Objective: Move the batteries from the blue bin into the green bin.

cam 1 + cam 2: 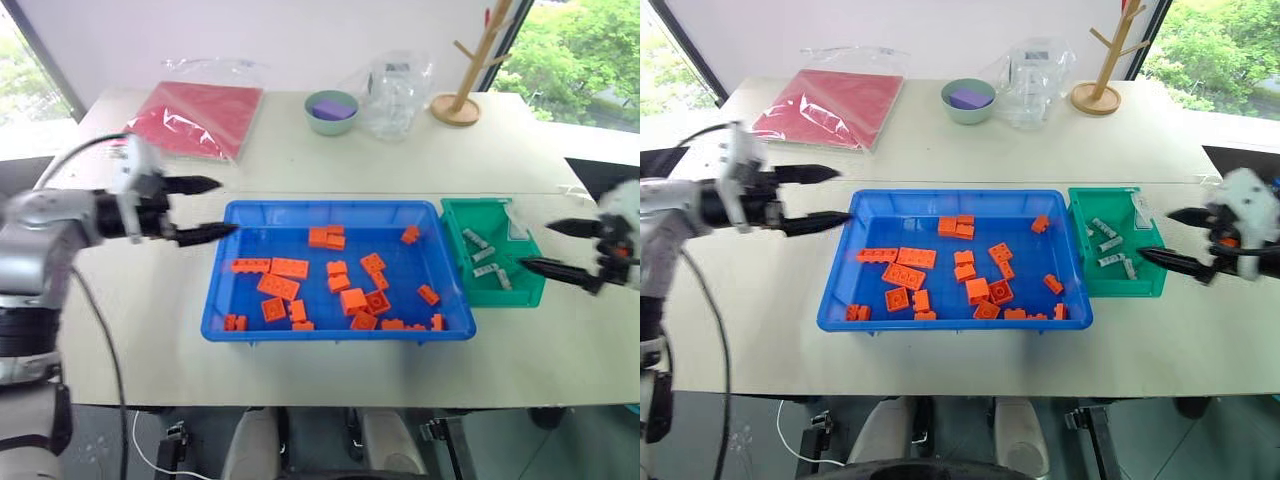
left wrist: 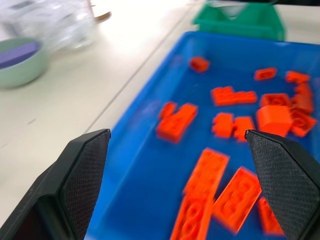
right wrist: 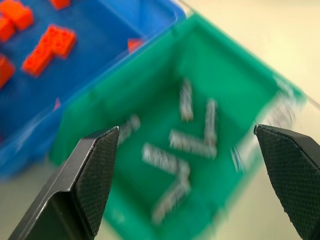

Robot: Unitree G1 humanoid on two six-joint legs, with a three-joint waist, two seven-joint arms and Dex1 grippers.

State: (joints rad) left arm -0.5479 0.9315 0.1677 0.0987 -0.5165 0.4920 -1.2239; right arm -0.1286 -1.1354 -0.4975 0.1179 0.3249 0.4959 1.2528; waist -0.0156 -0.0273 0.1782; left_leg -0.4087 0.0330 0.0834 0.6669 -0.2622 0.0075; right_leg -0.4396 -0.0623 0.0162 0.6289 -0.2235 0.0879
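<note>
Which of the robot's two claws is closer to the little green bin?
The right gripper is closer: it sits open just beside the green bin's outer edge. The left gripper is open at the far end of the blue bin.

Legible markings: none. We are finding no text, label, brand, number or sign that we can read on the blue bin (image 1: 232, 300), the green bin (image 1: 530, 290), the batteries (image 1: 483, 255), the orange bricks (image 1: 289, 268) or the items at the back of the desk (image 1: 300, 160).

Wide-spread right pincer (image 3: 200, 185) frames the green bin (image 3: 235, 75) holding batteries (image 3: 190, 142), blue bin (image 3: 100, 30) beside.
</note>
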